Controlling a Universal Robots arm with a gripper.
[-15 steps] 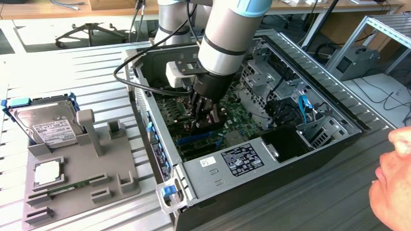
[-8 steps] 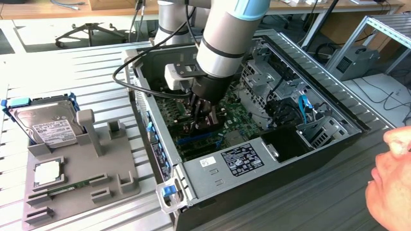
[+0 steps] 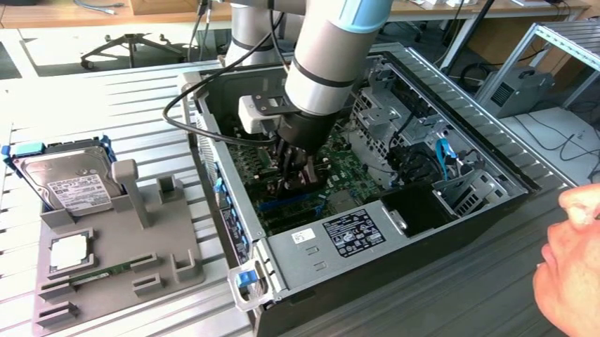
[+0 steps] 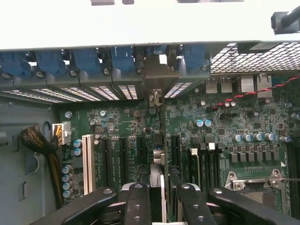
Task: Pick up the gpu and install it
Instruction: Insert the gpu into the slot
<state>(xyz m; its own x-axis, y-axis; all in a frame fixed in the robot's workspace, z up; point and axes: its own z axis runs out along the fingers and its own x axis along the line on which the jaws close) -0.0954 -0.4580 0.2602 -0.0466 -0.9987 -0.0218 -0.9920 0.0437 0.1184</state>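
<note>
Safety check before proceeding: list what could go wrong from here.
The gpu hangs edge-on over the motherboard slots; slight misalignment could jam it or scrape components.
Its silver bracket sits near the rear slot covers and might catch.
A person's hand is close to the computer case.

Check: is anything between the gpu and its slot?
Nothing visible does. The gripper holds the gpu edge-on, low over the motherboard, its bracket at the rear panel. The cable bundle lies well off to one side. The slot right under the card is hidden.
</note>
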